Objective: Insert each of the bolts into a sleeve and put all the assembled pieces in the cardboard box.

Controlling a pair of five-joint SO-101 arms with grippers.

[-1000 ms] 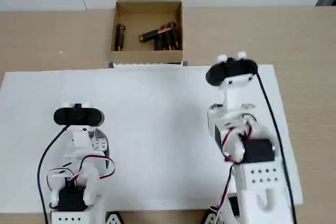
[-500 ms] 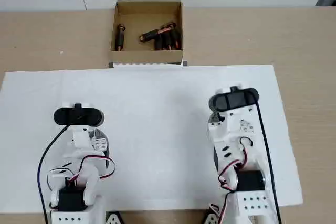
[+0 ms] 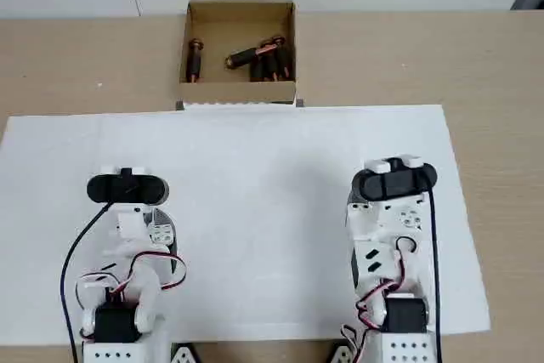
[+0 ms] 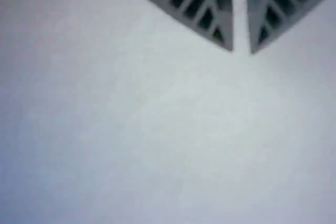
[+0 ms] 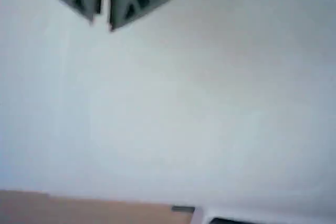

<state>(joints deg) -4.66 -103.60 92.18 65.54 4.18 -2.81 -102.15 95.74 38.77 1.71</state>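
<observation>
Bolts in sleeves (image 3: 259,61) lie inside the cardboard box (image 3: 240,6) at the far side of the desk (image 3: 442,48). The left gripper (image 4: 241,50) and right gripper (image 5: 102,23) hang over the white sheet (image 3: 255,176), fingers clenched on nothing. The task looks finished.

Two white plastic arms on screen. The arm at lower left (image 3: 127,252) carries a black oval pod on top, a black cable trailing down its side, and red-and-white wires looping over a black motor block. The arm at lower right (image 3: 391,244) matches: black pod, red wiring, and what look like small screw holes in its base plate. Up close, the left tool (image 4: 240,51) and the right tool (image 5: 102,24) are dark grey with ribbed slats.
</observation>
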